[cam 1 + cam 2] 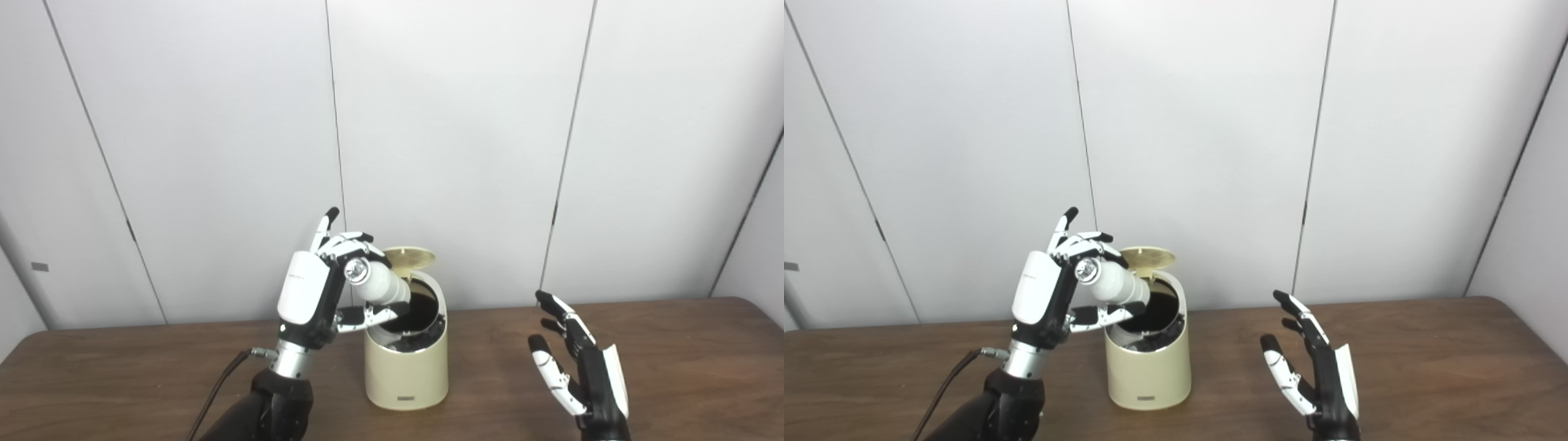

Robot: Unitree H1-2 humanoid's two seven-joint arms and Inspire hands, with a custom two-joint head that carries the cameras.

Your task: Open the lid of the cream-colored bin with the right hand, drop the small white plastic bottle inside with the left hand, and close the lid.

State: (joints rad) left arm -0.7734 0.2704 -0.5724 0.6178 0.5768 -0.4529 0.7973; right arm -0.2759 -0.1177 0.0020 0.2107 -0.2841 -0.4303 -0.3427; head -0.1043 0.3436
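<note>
Two hands above a brown wooden table (674, 343), white wall panels (453, 122) behind. Left hand (318, 288) raised well off the tabletop, just left of the cream-colored bin (406, 367), fingers (349, 240) curled over the upper end of the small white plastic bottle (378, 283) and thumb pressed under it, so pinching the bottle. Bottle tilted, its shiny end up and toward the camera beside the hand, its far end pointing down into the dark mouth of the bin, right at the rim. Not possible to tell whether that far end touches the rim. Bin upright near the middle of the table, closer to the back edge than to the front edge. Lid (408, 257) swung up and back, standing above the rear of the bin's opening, its pale underside partly visible. Dark lining inside the opening. Small label low on the bin's front wall. Right hand (582, 367) well apart from the bin, toward the right side of the table near the front edge, holding nothing, palm turned toward the bin, fingers spread and pointing up and away. Black cable (220, 383) trailing down from the left wrist toward the front edge.
</note>
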